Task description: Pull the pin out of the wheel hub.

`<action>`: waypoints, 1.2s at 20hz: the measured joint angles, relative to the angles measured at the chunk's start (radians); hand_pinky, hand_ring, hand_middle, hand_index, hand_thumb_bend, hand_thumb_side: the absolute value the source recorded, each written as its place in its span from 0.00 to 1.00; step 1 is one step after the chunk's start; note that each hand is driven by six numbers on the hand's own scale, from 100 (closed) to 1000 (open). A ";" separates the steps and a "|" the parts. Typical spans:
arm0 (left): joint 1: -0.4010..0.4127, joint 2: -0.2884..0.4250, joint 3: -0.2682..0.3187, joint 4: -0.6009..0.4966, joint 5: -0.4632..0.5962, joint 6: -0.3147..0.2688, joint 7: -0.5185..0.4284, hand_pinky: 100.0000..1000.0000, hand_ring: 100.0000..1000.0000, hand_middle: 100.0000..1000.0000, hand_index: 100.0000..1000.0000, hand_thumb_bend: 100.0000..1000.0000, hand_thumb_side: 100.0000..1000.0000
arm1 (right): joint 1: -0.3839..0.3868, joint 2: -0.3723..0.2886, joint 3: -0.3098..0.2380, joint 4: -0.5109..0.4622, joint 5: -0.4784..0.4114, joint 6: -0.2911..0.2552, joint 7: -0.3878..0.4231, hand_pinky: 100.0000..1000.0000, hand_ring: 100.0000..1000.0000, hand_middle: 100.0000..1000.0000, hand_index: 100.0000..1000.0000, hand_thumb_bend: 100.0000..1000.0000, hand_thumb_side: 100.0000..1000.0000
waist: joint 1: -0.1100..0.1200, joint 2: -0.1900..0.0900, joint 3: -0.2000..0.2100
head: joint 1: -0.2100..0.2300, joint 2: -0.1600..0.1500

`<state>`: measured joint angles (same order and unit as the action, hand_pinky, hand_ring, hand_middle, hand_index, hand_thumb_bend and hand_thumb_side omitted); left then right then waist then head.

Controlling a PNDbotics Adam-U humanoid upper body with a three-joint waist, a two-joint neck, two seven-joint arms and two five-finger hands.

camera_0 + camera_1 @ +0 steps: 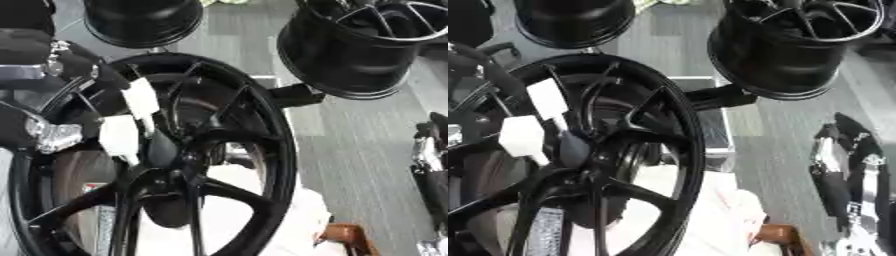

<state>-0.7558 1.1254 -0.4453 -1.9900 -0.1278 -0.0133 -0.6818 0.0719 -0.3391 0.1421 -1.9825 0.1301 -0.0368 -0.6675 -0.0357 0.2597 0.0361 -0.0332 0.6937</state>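
The left hand [122,117] was seen at the wheel hub [179,165], white fingertips among the spokes; whether anything was held could not be told. The right hand [842,165] was seen well apart at right, fingers relaxed.

This looks like a wheel workshop or a garage-style test bay. A large black spoked wheel hub [175,160] fills the foreground, and two more black rims stand behind it on the floor, one at 12 o'clock [144,20] and one at 2 o'clock [789,42] (its silver-edged spokes face up). The floor [350,145] is grey plank-patterned flooring. White padding or cloth [710,215] lies under the near wheel at 6 o'clock.
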 measured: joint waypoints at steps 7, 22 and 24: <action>-0.004 0.000 -0.002 0.000 -0.026 0.009 -0.044 0.84 0.80 0.75 0.92 0.00 0.95 | 0.000 0.000 0.000 0.000 0.000 0.002 -0.002 0.87 0.85 0.60 0.77 0.00 0.55 | 0.000 0.000 0.000 | 0.003 0.000; -0.020 -0.010 -0.025 0.000 -0.121 0.001 -0.042 0.90 0.86 0.79 0.92 0.00 0.96 | 0.000 0.000 0.006 0.000 0.000 0.002 -0.002 0.87 0.85 0.60 0.77 0.00 0.55 | -0.002 0.004 -0.002 | 0.004 0.000; -0.023 -0.013 -0.030 0.002 -0.140 -0.002 -0.040 0.90 0.85 0.78 0.92 0.00 0.95 | 0.000 0.000 0.006 0.000 0.000 0.002 -0.002 0.87 0.85 0.60 0.77 0.00 0.56 | -0.002 0.005 -0.004 | 0.006 -0.001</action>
<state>-0.7792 1.1125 -0.4751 -1.9878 -0.2677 -0.0156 -0.7214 0.0719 -0.3390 0.1480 -1.9825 0.1301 -0.0345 -0.6697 -0.0379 0.2650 0.0326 -0.0275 0.6930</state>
